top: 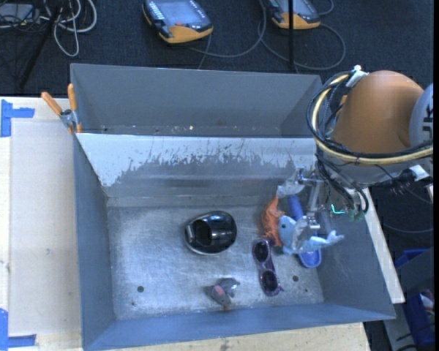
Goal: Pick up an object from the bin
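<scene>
My gripper [311,221] hangs low at the right side of the bin, under the orange dome. It is right over a small heap of an orange thing [271,215] and blue pieces [309,257], and partly hides them. Dark purple sunglasses [265,266] lie just left of and below the gripper on the bin floor. A black glossy computer mouse [211,232] rests near the middle of the floor, well to the left of the gripper.
A small grey and pink thing [222,292] lies near the bin's front wall. The arm with its cables covers the bin's right rim. The left half of the floor is bare metal.
</scene>
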